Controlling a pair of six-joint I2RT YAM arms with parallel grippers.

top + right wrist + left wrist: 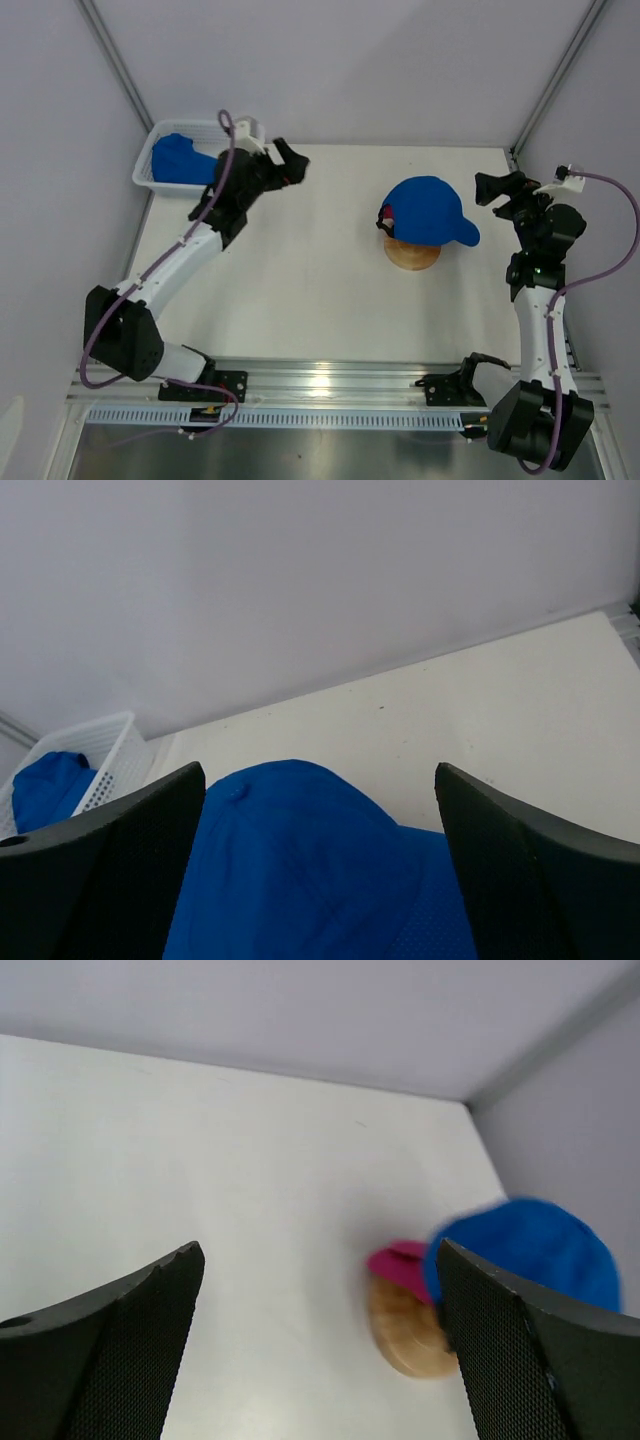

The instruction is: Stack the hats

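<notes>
Royal blue cap (430, 208) crowns the round wooden stand (412, 256), right of mid-table; both pincers gape wide, empty.
The left wrist view shows most plainly a magenta cap (398, 1260) peeking out beneath it; the overhead shows another blue cap (178, 160) in the white basket (142, 170) at the far-left corner. The left gripper (292, 163) hovers beside the basket, the right gripper (497, 190) near the brim; the capped stand lies between.

Bright, even light, soft shadows; glare on the metal rail (322, 377); blue hat (530, 1255) blurred in left wrist view
</notes>
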